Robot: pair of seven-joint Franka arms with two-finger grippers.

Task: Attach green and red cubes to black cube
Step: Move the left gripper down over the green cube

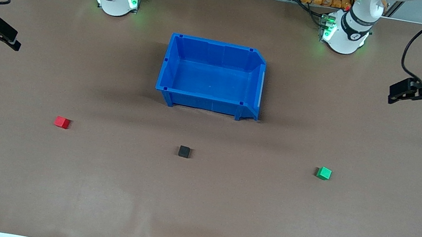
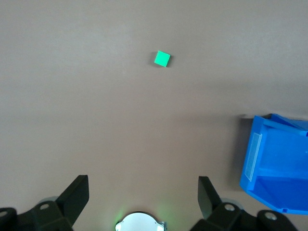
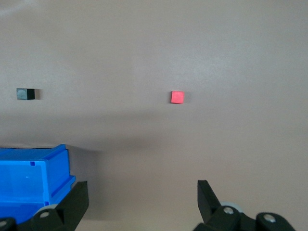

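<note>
Lying apart, red cube (image 1: 62, 122), black cube (image 1: 184, 151), green cube (image 1: 323, 173), blue bin (image 1: 207, 100) nearby, both fingers wide open, empty.

Brown table cover (image 1: 196, 203); aluminium frame, cables along robots' edge.

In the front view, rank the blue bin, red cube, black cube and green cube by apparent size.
1. Blue bin, by far the largest.
2. Red cube, black cube and green cube: they look alike, so no ranking among them.

high front camera faces the arms; both wrist cameras look down, sharing the blue bin (image 1: 212, 76).
</note>
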